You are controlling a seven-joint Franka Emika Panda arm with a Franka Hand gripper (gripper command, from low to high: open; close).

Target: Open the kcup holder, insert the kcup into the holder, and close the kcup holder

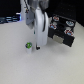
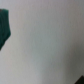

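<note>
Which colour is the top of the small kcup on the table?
The kcup has a bright green top, seen best in the exterior view.

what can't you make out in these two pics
- Gripper: in the exterior view the fingers are seen too side-on to tell open from shut.
- Kcup holder: the arm covers its side toward the exterior view's left; whether it is open cannot be told.
- Wrist view: blurred, only a pale surface and two dark shapes cut by the edges; no kcup or fingers recognisable.
</note>
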